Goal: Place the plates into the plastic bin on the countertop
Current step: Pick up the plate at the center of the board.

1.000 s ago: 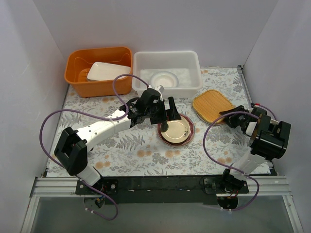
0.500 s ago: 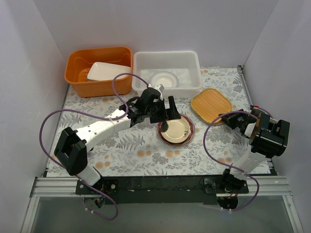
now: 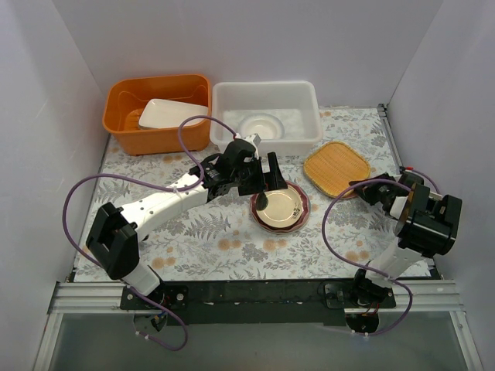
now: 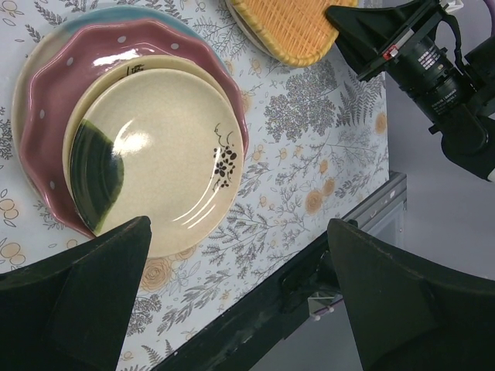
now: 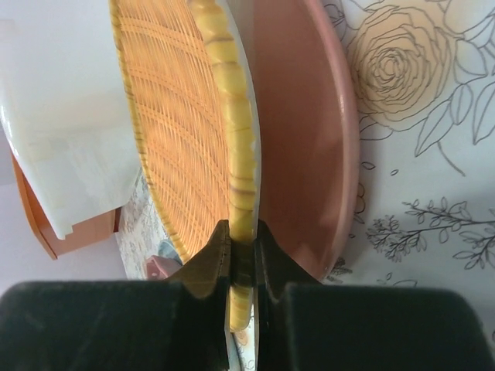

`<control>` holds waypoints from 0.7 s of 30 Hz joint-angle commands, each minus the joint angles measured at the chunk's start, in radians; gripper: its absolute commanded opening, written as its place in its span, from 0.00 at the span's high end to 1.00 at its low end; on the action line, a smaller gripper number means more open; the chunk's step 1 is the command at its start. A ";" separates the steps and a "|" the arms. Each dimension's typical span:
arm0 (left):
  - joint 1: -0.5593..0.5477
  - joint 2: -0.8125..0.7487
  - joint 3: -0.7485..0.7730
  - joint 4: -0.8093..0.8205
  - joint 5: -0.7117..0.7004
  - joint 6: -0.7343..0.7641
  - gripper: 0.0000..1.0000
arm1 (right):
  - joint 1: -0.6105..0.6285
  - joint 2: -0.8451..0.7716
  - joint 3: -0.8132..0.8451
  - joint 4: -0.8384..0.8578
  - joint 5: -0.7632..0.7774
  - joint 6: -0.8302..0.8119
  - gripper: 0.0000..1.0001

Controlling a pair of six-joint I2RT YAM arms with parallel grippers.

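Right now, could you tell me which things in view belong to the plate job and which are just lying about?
For the job: orange woven-look squarish plate; stack of round plates, cream one on top; white translucent plastic bin.
Lying about: orange plastic tub; white rectangular dish inside it.

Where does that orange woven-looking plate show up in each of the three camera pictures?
Top external: the orange woven plate sits right of centre on the countertop.
Left wrist: it is at the top edge, right of centre.
Right wrist: it fills the upper left, seen edge-on.
Shared landmark: the right gripper pinching its rim shows in every view.
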 commanded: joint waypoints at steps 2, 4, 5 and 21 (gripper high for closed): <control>-0.006 -0.068 0.043 -0.007 -0.024 0.005 0.02 | 0.014 -0.110 0.013 -0.019 -0.035 -0.016 0.99; -0.006 -0.076 0.037 -0.007 -0.032 0.004 0.02 | 0.012 -0.141 0.017 -0.023 -0.043 0.002 0.99; -0.004 -0.079 0.034 -0.007 -0.032 0.002 0.02 | 0.012 -0.150 0.018 -0.025 -0.046 0.007 0.99; -0.006 -0.139 -0.012 0.008 -0.026 -0.024 0.02 | -0.009 -0.371 -0.028 -0.126 -0.082 0.007 0.99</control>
